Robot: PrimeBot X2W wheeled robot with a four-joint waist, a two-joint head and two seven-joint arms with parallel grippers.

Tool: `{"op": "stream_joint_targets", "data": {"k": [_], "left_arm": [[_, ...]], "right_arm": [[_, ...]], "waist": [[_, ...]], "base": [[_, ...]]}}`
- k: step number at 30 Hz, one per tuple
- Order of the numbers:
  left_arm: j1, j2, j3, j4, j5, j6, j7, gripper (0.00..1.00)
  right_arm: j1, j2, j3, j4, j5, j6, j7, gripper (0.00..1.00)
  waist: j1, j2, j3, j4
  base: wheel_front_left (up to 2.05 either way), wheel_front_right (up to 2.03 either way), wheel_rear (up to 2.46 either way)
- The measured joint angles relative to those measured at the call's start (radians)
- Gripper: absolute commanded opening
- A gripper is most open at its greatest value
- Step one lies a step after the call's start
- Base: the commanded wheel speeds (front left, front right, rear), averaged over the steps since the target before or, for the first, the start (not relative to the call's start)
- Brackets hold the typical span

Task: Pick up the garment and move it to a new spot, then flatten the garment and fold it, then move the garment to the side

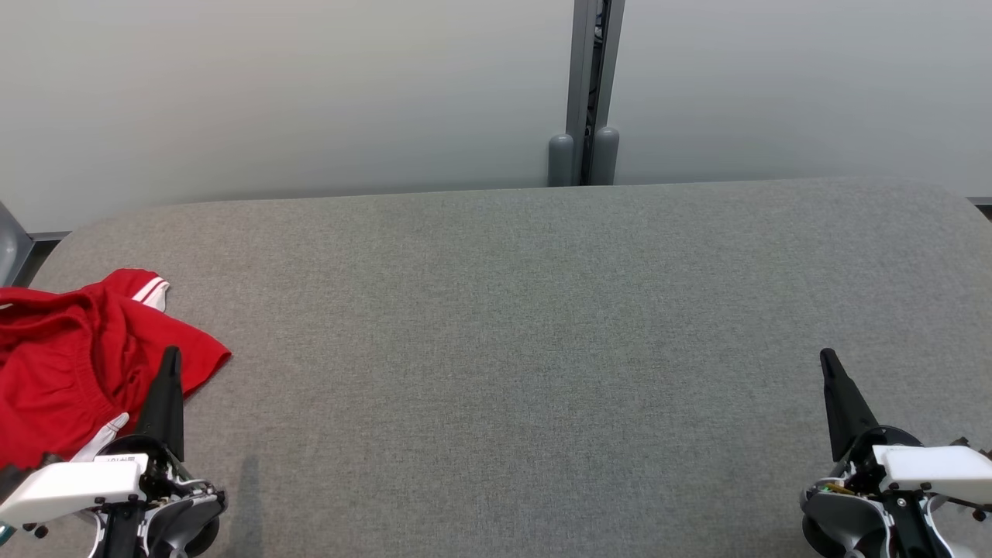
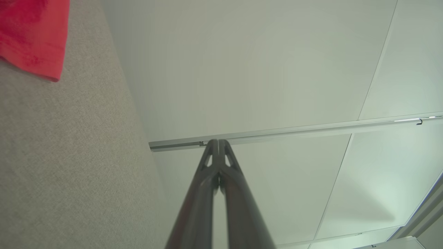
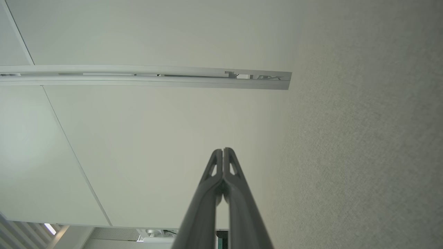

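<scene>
A crumpled red garment (image 1: 70,364) with white trim lies at the left edge of the grey padded worktop (image 1: 504,349). My left claw (image 1: 171,358), clenched on nothing, points toward the pale wall (image 1: 310,93) just beside the cloth. My right claw (image 1: 828,358), likewise clenched and empty, sits near the front right corner.

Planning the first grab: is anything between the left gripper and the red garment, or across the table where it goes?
Nothing visible does. The shut left gripper overlaps the edge of the red garment in the head view, and the grey table beside it lies bare.
</scene>
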Motion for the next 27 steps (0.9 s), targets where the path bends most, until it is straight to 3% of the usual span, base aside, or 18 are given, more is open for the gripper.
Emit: {"op": "stream_joint_targets", "data": {"k": [1, 2, 16, 27], "left_arm": [[0.000, 0.000, 0.000, 0.000, 0.000, 0.000, 0.000, 0.00], [0.002, -0.001, 0.000, 0.002, 0.000, 0.000, 0.000, 1.00], [0.032, -0.021, -0.048, 0.040, -0.001, 0.001, -0.048, 1.00], [-0.006, 0.005, -0.100, -0.006, 0.109, 0.001, -0.120, 1.00]], "right_arm": [[0.000, 0.000, 0.000, 0.000, 0.000, 0.000, 0.000, 0.00], [0.002, 0.001, 0.000, 0.002, 0.000, 0.000, 0.000, 1.00], [0.039, 0.007, 0.003, 0.023, -0.023, -0.004, -0.029, 1.00], [0.017, -0.021, -0.004, -0.013, -0.175, -0.004, -0.066, 1.00]], "waist": [[0.0000, 0.0000, 0.000, 0.000], [0.0000, 0.0000, 0.000, 0.000], [0.0000, 0.0000, 0.001, -0.001], [0.0000, 0.0000, 0.003, -0.002]], "base": [[0.00, 0.00, 0.00], [0.00, 0.00, 0.00], [0.00, 0.00, 0.00], [0.00, 0.00, 0.00]]}}
